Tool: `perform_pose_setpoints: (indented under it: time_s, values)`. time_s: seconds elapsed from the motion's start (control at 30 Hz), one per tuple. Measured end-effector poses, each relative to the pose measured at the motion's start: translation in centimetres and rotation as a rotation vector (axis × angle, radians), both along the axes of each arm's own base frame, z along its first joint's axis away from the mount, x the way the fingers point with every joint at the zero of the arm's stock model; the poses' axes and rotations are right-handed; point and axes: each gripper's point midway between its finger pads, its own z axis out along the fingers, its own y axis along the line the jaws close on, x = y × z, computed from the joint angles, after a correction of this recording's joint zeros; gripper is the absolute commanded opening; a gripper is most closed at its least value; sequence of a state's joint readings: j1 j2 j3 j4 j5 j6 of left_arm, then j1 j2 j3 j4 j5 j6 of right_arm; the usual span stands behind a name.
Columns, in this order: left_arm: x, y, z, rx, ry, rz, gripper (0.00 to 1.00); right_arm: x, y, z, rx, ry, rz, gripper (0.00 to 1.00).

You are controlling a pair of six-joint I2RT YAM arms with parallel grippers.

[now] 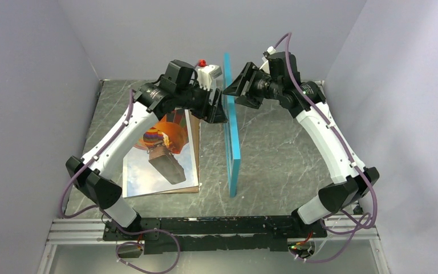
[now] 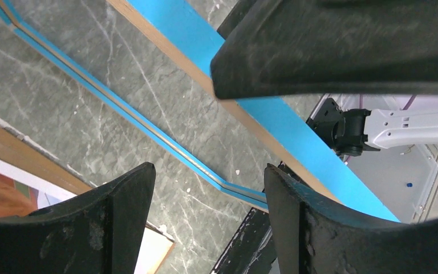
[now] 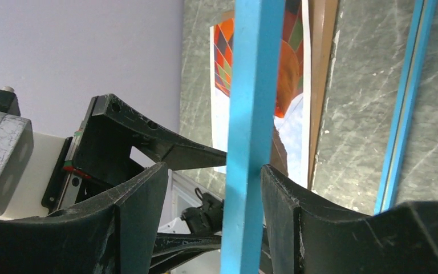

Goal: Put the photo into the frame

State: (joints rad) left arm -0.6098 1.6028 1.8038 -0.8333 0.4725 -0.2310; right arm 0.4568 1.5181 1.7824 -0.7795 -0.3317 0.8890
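Observation:
The frame point(image 1: 231, 142) stands upright on its long edge in the middle of the table, blue rim up. My right gripper point(image 1: 232, 91) straddles its top rim near the far end. In the right wrist view the jaws of this gripper point(image 3: 214, 174) are open, with the blue rim point(image 3: 248, 114) close to the right finger and a gap on the left. My left gripper point(image 1: 219, 109) is open against the frame's left face, and the table shows between its fingers point(image 2: 122, 217). The photo point(image 1: 158, 151) lies face up on a brown backing board point(image 1: 196, 154), left of the frame.
A small white part with a red knob point(image 1: 208, 71) is mounted on the left wrist. Grey walls close in the table at left, right and back. The black arm rail point(image 1: 217, 225) runs along the near edge.

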Motion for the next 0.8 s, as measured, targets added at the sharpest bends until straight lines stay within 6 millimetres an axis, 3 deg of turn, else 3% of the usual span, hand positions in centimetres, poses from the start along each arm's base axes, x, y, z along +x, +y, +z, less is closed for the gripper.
perform_pose_setpoints:
  time_s: [0.17,0.37,0.63,0.8]
  values:
    - [-0.2,-1.0,-0.4,0.006,0.001,-0.025,0.75,-0.6,-0.7,-0.7,-0.057,0.008,0.017,0.64]
    - [0.2,-0.8,-0.8,0.023,-0.006,-0.016,0.76,-0.9,-1.7,-2.4,-0.137,0.039,0.015,0.59]
    - [0.1,0.9,-2.3,0.1,-0.039,0.009,0.76,-0.5,-3.5,-2.8,-0.251,0.007,-0.005,0.57]
    - [0.2,2.1,-3.1,0.138,-0.05,0.035,0.76,-0.4,-4.4,-2.8,-0.29,-0.009,-0.008,0.61]
